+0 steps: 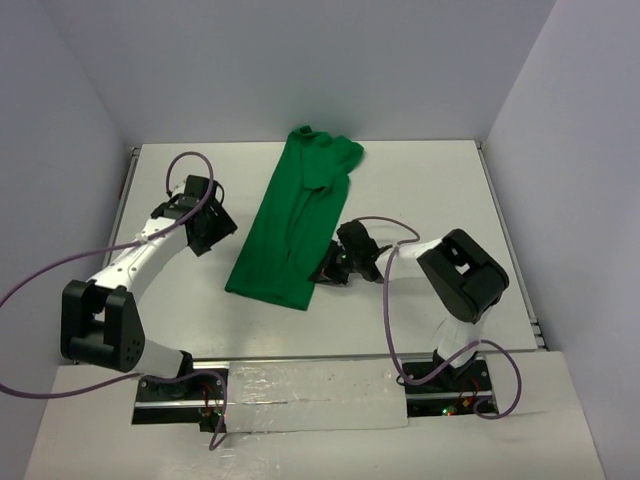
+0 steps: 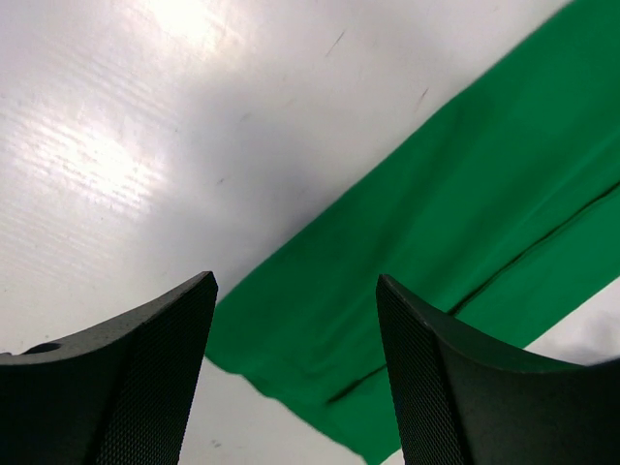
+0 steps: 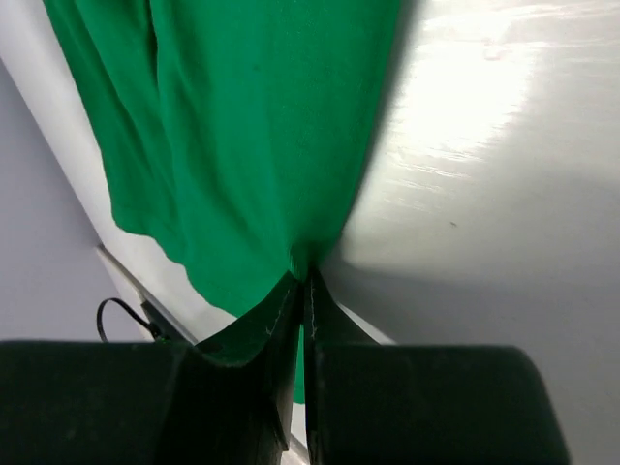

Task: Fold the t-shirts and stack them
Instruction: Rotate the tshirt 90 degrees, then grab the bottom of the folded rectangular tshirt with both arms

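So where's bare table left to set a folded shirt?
Widest bare table is far right, between the t-shirt and the right wall. A smaller patch lies near left, between the left arm and the shirt's hem. Crowded at the hem's right corner, pinched by the right tool.

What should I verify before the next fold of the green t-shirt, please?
1. Right hand shut on the t-shirt at its near right corner: ok.
2. Left hand open for a grasp: ok.
3. Left hand gripping the near hem too: not ok; it holds nothing.
4. The t-shirt lying as a long strip on the table: ok.
5. All layers caught by the right hand: cannot tell.
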`<state>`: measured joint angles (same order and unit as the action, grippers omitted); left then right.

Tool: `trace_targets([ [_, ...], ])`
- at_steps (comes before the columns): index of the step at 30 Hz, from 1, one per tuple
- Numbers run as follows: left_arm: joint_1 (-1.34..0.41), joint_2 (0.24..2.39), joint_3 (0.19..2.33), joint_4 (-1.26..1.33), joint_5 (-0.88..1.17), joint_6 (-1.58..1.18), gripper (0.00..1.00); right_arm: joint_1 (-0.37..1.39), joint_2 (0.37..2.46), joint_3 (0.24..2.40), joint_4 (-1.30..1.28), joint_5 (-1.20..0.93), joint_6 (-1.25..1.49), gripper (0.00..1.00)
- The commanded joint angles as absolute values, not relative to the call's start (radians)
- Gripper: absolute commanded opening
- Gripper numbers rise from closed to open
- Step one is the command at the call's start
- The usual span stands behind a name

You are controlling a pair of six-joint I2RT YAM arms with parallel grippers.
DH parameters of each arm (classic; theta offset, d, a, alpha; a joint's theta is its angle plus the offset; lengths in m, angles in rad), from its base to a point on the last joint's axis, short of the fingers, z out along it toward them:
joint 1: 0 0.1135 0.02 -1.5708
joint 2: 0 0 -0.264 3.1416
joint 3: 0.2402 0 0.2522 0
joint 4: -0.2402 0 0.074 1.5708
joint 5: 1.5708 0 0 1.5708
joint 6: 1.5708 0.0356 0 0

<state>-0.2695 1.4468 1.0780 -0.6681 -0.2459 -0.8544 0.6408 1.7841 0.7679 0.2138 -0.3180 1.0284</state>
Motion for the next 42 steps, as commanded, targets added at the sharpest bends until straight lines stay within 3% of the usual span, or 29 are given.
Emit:
trace_targets([
  [1, -0.272, 1.374, 1.006, -0.579, -0.167, -0.818, 0.76, 0.596, 1.675, 0.687, 0.126, -0.235, 0.972, 0.09],
  [13, -0.573, 1.365, 0.776, -0.461, -0.067, -0.937, 0.75, 0.402, 1.345, 0.486, -0.138, -0.122, 0.771, 0.09],
  [14, -0.594, 1.365, 0.732, -0.438, -0.033, -0.951, 0.76, 0.403, 1.327, 0.481, -0.163, -0.116, 0.758, 0.19],
  [15, -0.611, 1.356, 0.708, -0.394, -0.016, -0.974, 0.75, 0.403, 1.293, 0.472, -0.174, -0.118, 0.746, 0.4],
  [16, -0.62, 1.347, 0.684, -0.368, -0.01, -0.986, 0.75, 0.403, 1.272, 0.471, -0.181, -0.123, 0.744, 0.43],
  [17, -0.631, 1.331, 0.644, -0.321, 0.025, -1.002, 0.73, 0.403, 1.243, 0.455, -0.195, -0.128, 0.744, 0.55],
  [18, -0.639, 1.317, 0.611, -0.279, 0.057, -1.015, 0.71, 0.403, 1.22, 0.44, -0.205, -0.134, 0.748, 0.61],
  [20, -0.651, 1.296, 0.547, -0.215, 0.099, -1.046, 0.67, 0.404, 1.182, 0.412, -0.211, -0.153, 0.76, 0.62],
  [22, -0.682, 1.279, 0.482, -0.128, 0.151, -1.09, 0.6, 0.403, 1.119, 0.355, -0.197, -0.185, 0.797, 0.61],
  [28, -0.722, 1.298, 0.435, -0.029, 0.178, -1.143, 0.53, 0.426, 1.107, 0.248, -0.096, -0.286, 0.861, 0.58],
  [32, -0.745, 1.324, 0.438, -0.06, 0.173, -1.161, 0.39, 0.465, 1.163, 0.251, -0.061, -0.316, 0.876, 0.52],
  [35, -0.753, 1.31, 0.408, -0.071, 0.164, -1.187, 0.26, 0.479, 1.16, 0.247, -0.063, -0.311, 0.888, 0.43],
  [38, -0.755, 1.279, 0.39, -0.084, 0.152, -1.202, 0.11, 0.477, 1.124, 0.247, -0.097, -0.286, 0.891, 0.24],
  [39, -0.756, 1.272, 0.388, -0.096, 0.146, -1.205, 0.1, 0.478, 1.113, 0.251, -0.114, -0.267, 0.891, 0.13],
  [42, -0.759, 1.255, 0.405, -0.124, 0.126, -1.203, 0.1, 0.479, 1.043, 0.257, -0.174, -0.235, 0.893, 0.09],
])
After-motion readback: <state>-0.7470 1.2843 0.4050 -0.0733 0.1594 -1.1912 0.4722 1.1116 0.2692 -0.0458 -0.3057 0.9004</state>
